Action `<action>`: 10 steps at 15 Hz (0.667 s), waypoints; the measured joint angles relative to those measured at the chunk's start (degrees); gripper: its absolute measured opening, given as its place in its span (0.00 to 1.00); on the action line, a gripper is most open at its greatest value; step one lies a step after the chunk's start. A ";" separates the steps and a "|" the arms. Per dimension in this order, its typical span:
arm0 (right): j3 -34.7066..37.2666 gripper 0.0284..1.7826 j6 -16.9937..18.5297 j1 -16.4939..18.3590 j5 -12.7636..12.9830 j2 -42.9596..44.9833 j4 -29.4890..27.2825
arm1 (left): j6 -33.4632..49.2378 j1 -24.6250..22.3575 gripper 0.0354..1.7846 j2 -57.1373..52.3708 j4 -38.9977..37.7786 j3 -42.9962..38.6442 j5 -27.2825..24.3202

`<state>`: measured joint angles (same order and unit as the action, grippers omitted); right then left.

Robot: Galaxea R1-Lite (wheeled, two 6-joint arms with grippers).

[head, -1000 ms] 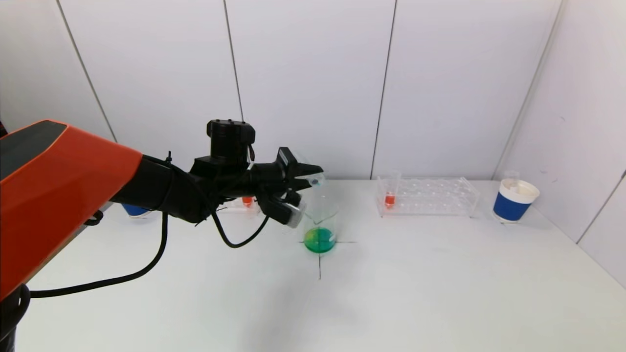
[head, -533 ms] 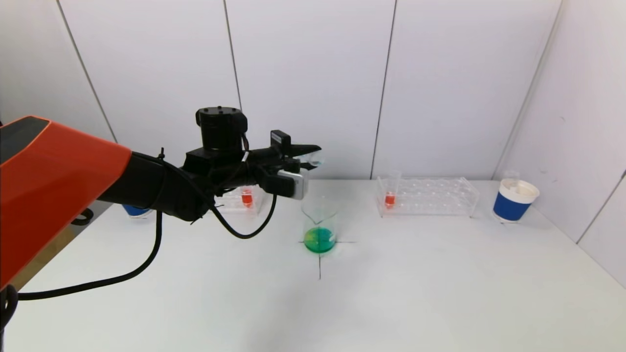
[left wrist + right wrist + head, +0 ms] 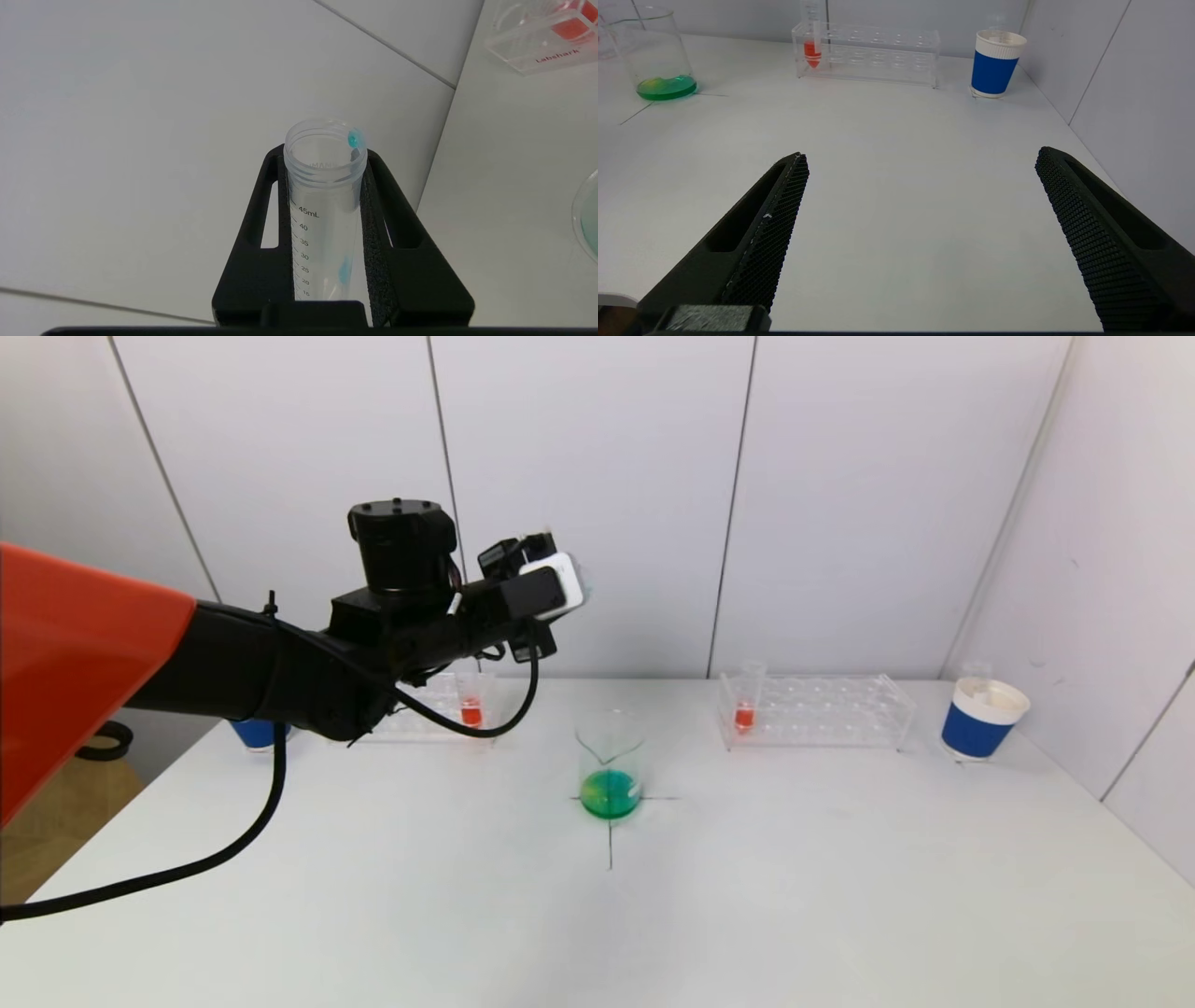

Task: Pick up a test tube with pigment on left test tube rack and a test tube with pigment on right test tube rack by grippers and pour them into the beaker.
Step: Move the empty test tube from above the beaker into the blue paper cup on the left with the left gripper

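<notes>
My left gripper (image 3: 530, 581) is raised high, left of and above the beaker (image 3: 610, 763), which holds green liquid. In the left wrist view the left gripper (image 3: 323, 156) is shut on a clear graduated test tube (image 3: 322, 210), empty but for blue-green drops at the rim and inside. The left test tube rack (image 3: 425, 719) holds a tube with red pigment (image 3: 472, 702). The right test tube rack (image 3: 817, 711) holds another red tube (image 3: 744, 707). My right gripper (image 3: 922, 156) is open and empty, well above the table, facing the right rack (image 3: 878, 53); the head view does not show it.
A blue paper cup (image 3: 982, 717) stands at the far right by the wall, and another blue cup (image 3: 257, 734) sits behind my left arm. A black cross (image 3: 611, 821) marks the table under the beaker. A cable hangs from the left arm.
My left gripper has lifted away from the beaker's mouth, up and to the left, and has rolled over, so the emptied tube no longer tips over the beaker. The right arm has not moved.
</notes>
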<state>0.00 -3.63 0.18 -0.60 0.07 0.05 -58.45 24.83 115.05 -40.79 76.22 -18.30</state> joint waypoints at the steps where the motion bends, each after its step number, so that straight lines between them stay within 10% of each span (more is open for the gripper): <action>1: 0.00 0.99 -0.02 0.00 0.00 0.00 0.02 | 3.36 0.05 0.23 -0.37 0.06 0.82 2.18; 10: 0.00 0.99 -0.02 0.00 0.00 0.00 0.02 | 30.17 -3.97 0.23 -3.56 14.88 15.59 21.21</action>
<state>0.00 -3.66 0.18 -0.60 0.07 0.07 -28.28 20.86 111.50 -25.91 91.81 2.91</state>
